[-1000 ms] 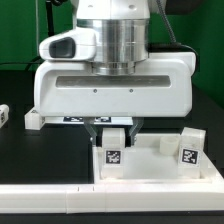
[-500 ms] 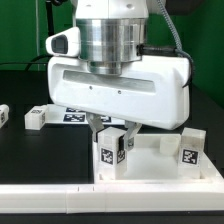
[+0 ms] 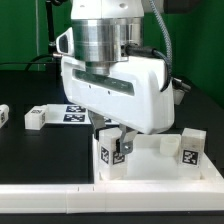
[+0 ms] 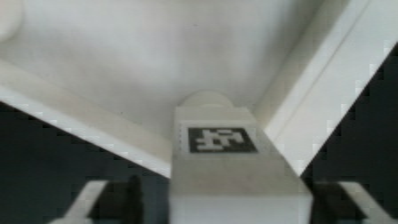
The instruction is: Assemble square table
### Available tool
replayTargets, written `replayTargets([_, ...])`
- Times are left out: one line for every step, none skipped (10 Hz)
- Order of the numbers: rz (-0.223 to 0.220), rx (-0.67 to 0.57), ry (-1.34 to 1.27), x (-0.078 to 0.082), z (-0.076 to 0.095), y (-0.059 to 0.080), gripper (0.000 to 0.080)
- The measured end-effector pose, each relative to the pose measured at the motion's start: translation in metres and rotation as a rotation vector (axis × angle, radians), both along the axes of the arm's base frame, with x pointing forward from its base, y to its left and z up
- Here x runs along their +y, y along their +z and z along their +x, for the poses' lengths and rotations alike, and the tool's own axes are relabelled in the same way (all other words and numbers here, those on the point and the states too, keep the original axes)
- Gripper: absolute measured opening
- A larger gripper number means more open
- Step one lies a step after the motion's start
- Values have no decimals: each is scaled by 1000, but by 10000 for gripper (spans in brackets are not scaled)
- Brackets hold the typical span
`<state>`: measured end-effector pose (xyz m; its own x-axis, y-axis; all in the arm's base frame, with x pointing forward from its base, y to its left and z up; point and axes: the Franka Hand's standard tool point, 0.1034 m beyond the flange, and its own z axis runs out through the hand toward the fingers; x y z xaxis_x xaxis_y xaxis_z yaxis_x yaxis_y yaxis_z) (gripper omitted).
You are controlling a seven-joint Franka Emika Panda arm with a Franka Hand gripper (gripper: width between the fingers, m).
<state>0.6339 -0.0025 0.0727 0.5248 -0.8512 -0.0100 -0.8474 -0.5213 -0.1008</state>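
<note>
Between the jaws, which grip it on both sides, a tagged white leg (image 3: 110,158) stands at the corner of the square tabletop (image 3: 150,172) on the exterior view's left. A second leg (image 3: 190,148) stands at the tabletop's right side. A loose leg (image 3: 35,118) and the marker board (image 3: 70,112) lie farther left on the black desk (image 3: 40,155).

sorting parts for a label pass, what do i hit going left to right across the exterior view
cut-off tagged block → loose leg → marker board → middle leg, standing on the tabletop → right leg
</note>
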Motion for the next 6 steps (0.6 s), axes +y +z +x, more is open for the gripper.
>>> replayTargets([-4, 6, 65, 1, -1, 0, 512])
replayTargets([-15, 2, 187, 1, 0, 1, 623])
replayTargets([-27, -13, 355, -6, 0, 1, 642])
replayTargets([-28, -13, 366, -6, 0, 1, 647])
replayTargets([-38, -18, 459, -6, 0, 0, 647])
replayTargets([-46, -23, 556, -6, 0, 0, 649])
